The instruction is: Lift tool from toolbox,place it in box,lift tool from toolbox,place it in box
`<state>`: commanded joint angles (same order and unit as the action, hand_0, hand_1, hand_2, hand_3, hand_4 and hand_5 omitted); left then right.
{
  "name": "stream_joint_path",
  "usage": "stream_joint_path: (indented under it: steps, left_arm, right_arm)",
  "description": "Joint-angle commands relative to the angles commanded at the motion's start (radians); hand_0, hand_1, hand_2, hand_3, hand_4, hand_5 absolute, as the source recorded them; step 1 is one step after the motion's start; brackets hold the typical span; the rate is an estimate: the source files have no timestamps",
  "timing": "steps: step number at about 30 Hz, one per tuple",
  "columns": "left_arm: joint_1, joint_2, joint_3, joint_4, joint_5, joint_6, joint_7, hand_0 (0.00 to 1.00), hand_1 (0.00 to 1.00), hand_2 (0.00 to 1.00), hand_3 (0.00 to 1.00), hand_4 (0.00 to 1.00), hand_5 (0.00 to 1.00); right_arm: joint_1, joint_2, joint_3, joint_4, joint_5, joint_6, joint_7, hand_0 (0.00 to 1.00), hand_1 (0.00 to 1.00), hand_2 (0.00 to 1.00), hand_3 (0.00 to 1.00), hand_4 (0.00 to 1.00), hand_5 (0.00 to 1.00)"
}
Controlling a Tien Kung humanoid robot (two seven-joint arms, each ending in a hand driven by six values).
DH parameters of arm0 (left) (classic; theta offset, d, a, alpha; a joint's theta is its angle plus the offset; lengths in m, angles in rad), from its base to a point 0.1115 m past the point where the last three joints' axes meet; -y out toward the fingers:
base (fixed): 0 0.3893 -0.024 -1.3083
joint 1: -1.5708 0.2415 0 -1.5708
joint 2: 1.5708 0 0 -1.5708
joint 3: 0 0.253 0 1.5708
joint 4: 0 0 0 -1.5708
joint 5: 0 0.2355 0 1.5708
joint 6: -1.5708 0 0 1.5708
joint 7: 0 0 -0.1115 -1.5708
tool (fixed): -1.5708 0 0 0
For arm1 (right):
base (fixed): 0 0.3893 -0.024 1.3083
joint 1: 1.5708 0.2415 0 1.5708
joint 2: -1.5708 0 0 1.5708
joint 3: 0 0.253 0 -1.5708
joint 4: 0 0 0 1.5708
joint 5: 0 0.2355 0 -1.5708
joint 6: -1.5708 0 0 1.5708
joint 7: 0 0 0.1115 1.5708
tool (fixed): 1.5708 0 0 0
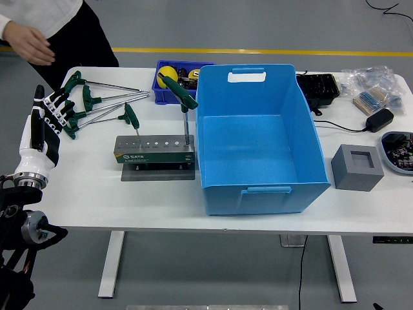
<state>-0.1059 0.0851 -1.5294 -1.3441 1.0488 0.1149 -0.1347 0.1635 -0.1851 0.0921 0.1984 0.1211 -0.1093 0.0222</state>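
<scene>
A grey tool stand (155, 150) sits on the white table (97, 200), left of a large, empty blue box (255, 139). Two green T-handle wrenches stand upright in it: one at its left end (131, 116), one at its right end (181, 95), leaning toward the box. Several more green T-handle wrenches (90, 103) lie flat on the table behind the stand. My left hand (48, 119) hovers at the table's left edge, fingers spread and empty, close to the lying wrenches' handles. My right arm is out of sight.
A person's hand (31, 44) hangs above the table's far left corner. A small blue bin (169, 79) with a yellow object sits behind the stand. On the right are a grey foam block (357, 167), a black case (317, 89), a charger (379, 119) and bagged parts (374, 87).
</scene>
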Motion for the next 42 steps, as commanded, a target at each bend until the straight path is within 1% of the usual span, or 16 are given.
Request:
stream_joint_path:
  steps: [16, 22, 26, 27, 30, 32, 33, 34, 36, 37, 38, 39, 42]
  left_arm:
    - [-0.001, -0.001, 0.001, -0.001, 0.000, 0.004, -0.005, 0.860, 0.843, 0.885, 0.818, 0.906, 0.998]
    - [0.000, 0.003, 0.003, -0.002, 0.006, 0.005, -0.006, 0.860, 0.844, 0.889, 0.821, 0.903, 0.998]
    - [-0.002, 0.012, 0.004, -0.010, 0.056, 0.009, -0.007, 0.860, 0.844, 0.889, 0.821, 0.903, 0.998]
    - [-0.005, 0.017, 0.004, -0.016, 0.092, 0.012, -0.008, 0.874, 0.882, 0.926, 0.835, 0.923, 0.974]
    - [-0.019, 0.037, 0.010, -0.037, 0.201, 0.022, -0.015, 0.874, 0.882, 0.926, 0.835, 0.923, 0.974]
    - [-0.037, 0.061, 0.023, -0.056, 0.284, 0.027, -0.020, 0.874, 0.882, 0.926, 0.835, 0.923, 0.974]
    - [-0.049, 0.078, 0.035, -0.066, 0.323, 0.029, -0.024, 0.951, 0.938, 0.994, 0.866, 0.996, 0.806]
    - [-0.065, 0.097, 0.052, -0.076, 0.368, 0.030, -0.025, 0.951, 0.938, 0.994, 0.866, 0.996, 0.806]
    - [-0.093, 0.129, 0.083, -0.092, 0.453, 0.035, -0.027, 0.951, 0.938, 0.994, 0.866, 0.996, 0.806]
    - [-0.105, 0.139, 0.096, -0.097, 0.490, 0.038, -0.026, 0.951, 0.938, 0.994, 0.866, 0.996, 0.806]
    - [-0.125, 0.158, 0.118, -0.105, 0.529, 0.041, -0.023, 0.951, 0.938, 0.994, 0.866, 0.996, 0.806]
    - [-0.143, 0.172, 0.139, -0.111, 0.575, 0.042, -0.018, 0.988, 0.990, 0.998, 0.883, 0.998, 0.707]
    - [-0.198, 0.209, 0.202, -0.121, 0.705, 0.037, -0.001, 0.988, 0.990, 0.998, 0.883, 0.998, 0.707]
  right_arm:
    - [0.000, -0.001, -0.002, 0.000, 0.001, 0.000, 0.001, 0.717, 0.697, 0.761, 0.678, 0.925, 0.803]
    - [0.000, 0.000, -0.002, 0.000, 0.001, 0.000, 0.001, 0.717, 0.698, 0.761, 0.678, 0.925, 0.803]
    - [-0.001, 0.000, 0.000, 0.000, 0.000, 0.000, 0.001, 0.717, 0.698, 0.761, 0.678, 0.925, 0.803]
    - [-0.002, 0.000, 0.000, 0.000, 0.000, 0.000, 0.001, 0.717, 0.698, 0.761, 0.678, 0.925, 0.803]
    - [-0.003, 0.000, 0.003, 0.000, -0.003, 0.000, 0.000, 0.717, 0.698, 0.761, 0.678, 0.925, 0.803]
    - [-0.003, 0.000, 0.005, 0.000, -0.007, 0.000, -0.001, 0.717, 0.698, 0.761, 0.678, 0.925, 0.803]
    - [-0.003, 0.000, 0.006, 0.000, -0.008, 0.000, -0.002, 0.717, 0.698, 0.761, 0.678, 0.925, 0.803]
    - [-0.003, 0.000, 0.006, 0.000, -0.009, 0.000, -0.002, 0.717, 0.698, 0.761, 0.678, 0.925, 0.803]
    - [-0.003, 0.000, 0.009, 0.000, -0.012, -0.001, -0.003, 0.717, 0.698, 0.761, 0.678, 0.925, 0.803]
    - [-0.003, 0.000, 0.009, 0.000, -0.012, -0.001, -0.004, 0.717, 0.698, 0.761, 0.678, 0.925, 0.803]
    - [-0.004, -0.001, 0.009, 0.000, -0.012, -0.001, -0.004, 0.717, 0.698, 0.761, 0.678, 0.925, 0.803]
    - [-0.004, -0.001, 0.009, 0.000, -0.011, -0.001, -0.004, 0.717, 0.698, 0.761, 0.677, 0.925, 0.803]
    - [-0.004, -0.002, 0.008, -0.001, -0.009, -0.001, -0.004, 0.717, 0.698, 0.761, 0.677, 0.925, 0.803]
